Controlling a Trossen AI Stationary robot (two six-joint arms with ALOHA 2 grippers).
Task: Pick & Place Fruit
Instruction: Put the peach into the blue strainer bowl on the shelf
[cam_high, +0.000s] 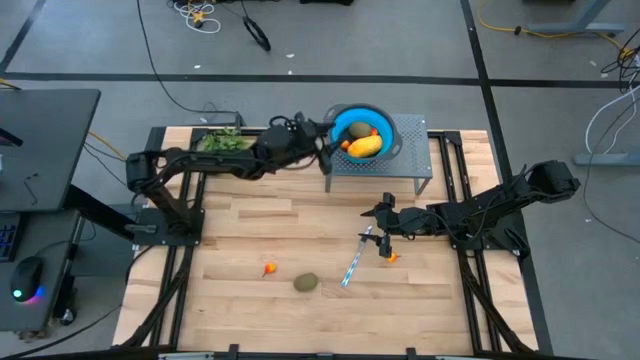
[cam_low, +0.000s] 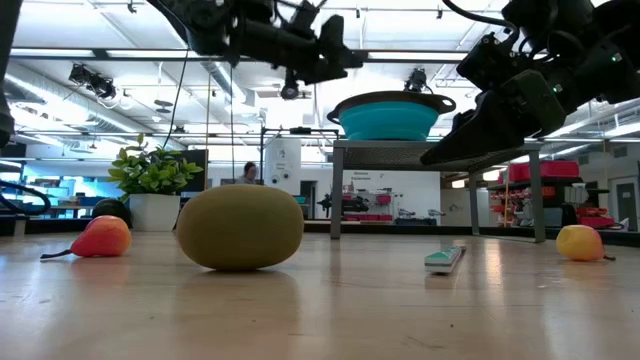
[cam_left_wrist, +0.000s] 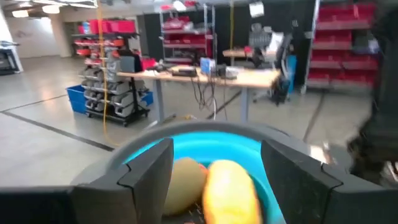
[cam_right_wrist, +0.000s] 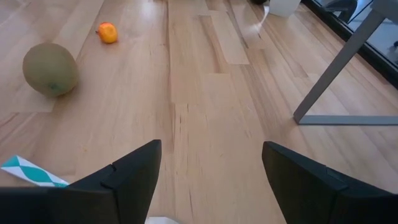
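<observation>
Kiwi (cam_low: 240, 227) sits closest to the low lens, on the table (cam_high: 250, 215) at about seven o'clock from the right jaws (cam_high: 385, 222) — open, empty, the nearer arm. Its long axis runs roughly three-to-nine. Left jaws (cam_high: 328, 140) hang parted at the bowl (cam_high: 385, 124) rim — mango (cam_high: 364, 146) already inside.

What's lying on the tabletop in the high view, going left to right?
Small orange-red fruit → kiwi → slim blue-and-white utensil → small orange fruit, just below the right end effector. The raised stand with the blue bowl sits farther back, so it is left out of this order.
</observation>
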